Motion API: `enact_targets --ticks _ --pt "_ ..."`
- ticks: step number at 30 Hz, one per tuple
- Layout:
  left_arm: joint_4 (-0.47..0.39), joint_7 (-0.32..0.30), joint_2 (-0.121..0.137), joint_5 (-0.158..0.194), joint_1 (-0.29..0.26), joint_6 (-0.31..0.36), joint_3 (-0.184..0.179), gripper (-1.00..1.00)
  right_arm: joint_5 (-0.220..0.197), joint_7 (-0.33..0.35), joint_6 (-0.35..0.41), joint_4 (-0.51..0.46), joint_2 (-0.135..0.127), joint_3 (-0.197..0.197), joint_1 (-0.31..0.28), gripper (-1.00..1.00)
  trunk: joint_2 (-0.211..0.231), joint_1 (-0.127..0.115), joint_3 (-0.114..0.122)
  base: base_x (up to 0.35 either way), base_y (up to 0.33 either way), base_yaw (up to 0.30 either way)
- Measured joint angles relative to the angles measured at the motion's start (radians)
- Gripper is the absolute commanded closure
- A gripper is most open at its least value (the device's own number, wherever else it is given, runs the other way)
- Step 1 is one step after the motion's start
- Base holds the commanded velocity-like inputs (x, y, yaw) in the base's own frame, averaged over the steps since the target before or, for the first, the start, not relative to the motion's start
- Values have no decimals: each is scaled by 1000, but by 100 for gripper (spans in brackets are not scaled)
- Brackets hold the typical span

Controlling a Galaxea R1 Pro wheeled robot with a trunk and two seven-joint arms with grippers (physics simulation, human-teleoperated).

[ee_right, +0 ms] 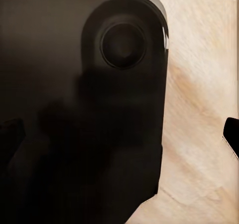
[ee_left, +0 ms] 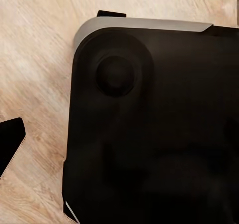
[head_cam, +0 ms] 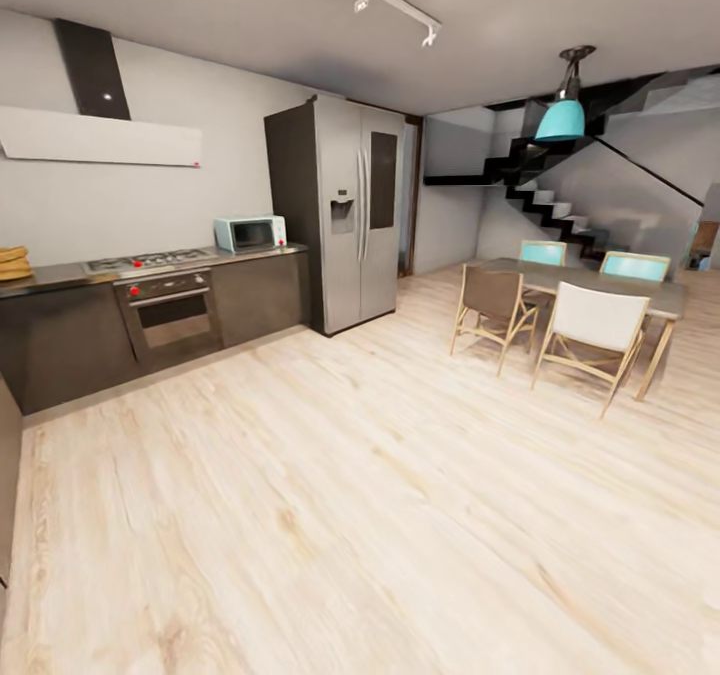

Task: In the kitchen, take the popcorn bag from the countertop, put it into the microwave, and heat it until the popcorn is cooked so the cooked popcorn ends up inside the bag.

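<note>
Both wrist cameras look down on the robot's black rounded base (ee_left: pixel 159 129) over pale wood floor (head_cam: pixel 380 495); I cannot tell whether either gripper is spread or closed. Judging by this, the arms hang tucked for driving. Well ahead, the small mint-blue microwave (head_cam: pixel 249 233) sits on the grey steel countertop (head_cam: pixel 50 277), its dark glass door facing the room, long axis along the wall. The tan crumpled popcorn bag (head_cam: pixel 13 262) sits at the counter's far left end.
</note>
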Motion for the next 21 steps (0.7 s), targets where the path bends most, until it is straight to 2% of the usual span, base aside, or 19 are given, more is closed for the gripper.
enact_targets --ticks 21 --pt "8 0 -4 0 0 2 -1 -100 1 0 1 0 2 3 0 -100 0 0 0 326 0 0"
